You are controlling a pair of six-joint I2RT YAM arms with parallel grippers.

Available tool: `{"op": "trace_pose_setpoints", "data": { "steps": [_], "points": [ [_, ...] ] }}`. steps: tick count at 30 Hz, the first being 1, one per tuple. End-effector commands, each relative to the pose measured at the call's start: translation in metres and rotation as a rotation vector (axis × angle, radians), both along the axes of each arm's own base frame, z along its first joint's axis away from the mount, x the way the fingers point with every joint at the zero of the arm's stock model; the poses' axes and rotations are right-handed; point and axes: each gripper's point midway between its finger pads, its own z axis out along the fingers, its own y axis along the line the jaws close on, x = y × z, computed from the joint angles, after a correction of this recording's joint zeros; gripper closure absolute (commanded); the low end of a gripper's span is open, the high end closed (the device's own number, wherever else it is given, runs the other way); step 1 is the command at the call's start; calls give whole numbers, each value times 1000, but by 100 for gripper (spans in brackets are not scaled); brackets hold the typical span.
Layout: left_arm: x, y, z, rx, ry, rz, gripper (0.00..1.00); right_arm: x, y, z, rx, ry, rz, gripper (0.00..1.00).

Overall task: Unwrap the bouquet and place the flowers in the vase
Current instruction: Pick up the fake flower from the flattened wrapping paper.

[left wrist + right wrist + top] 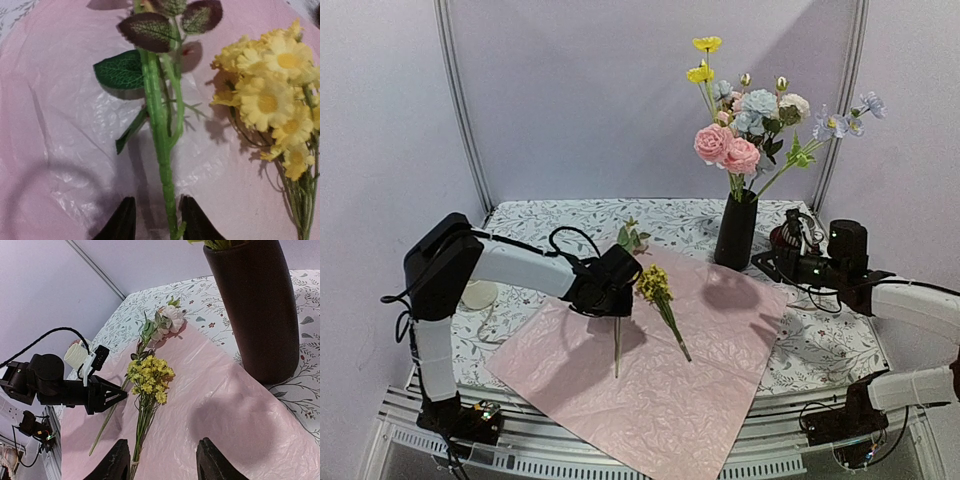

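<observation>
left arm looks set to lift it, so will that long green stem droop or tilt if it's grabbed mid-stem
Probably stiff: the stem lies straight on the paper. Likely top-heavy, with its bloom and leaves all beyond the left pincer, so it may tilt bloom-down. It looks light.

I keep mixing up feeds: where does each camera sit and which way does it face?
Top: above and behind the bases, facing the back wall; left arm, right arm, vase and pink wrap show.
Left wrist: on the left arm, looking down at a green stem on the wrap; left pincer at bottom.
Right wrist: low by the vase, looking across at the left arm; right pincer at bottom.
Shared: yellow sprig, in all three.
</observation>
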Motion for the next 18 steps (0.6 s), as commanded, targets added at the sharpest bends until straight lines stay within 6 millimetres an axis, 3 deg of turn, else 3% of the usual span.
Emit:
{"op": "trace_pose_setpoints", "data": {
  "steps": [1, 5, 12, 18],
  "points": [
    [6, 8, -6, 30, 17, 28, 76, -3, 3, 4, 14, -27, 21, 52],
    [8, 19, 7, 45, -25, 74, 92, -3, 5, 6, 21, -30, 32, 52],
    [8, 51, 78, -36, -182, 218, 96, -7, 14, 16, 45, -38, 78, 52],
    [-2, 73, 128, -129, -305, 271, 100, -17, 33, 37, 67, -80, 151, 52]
  ]
}}
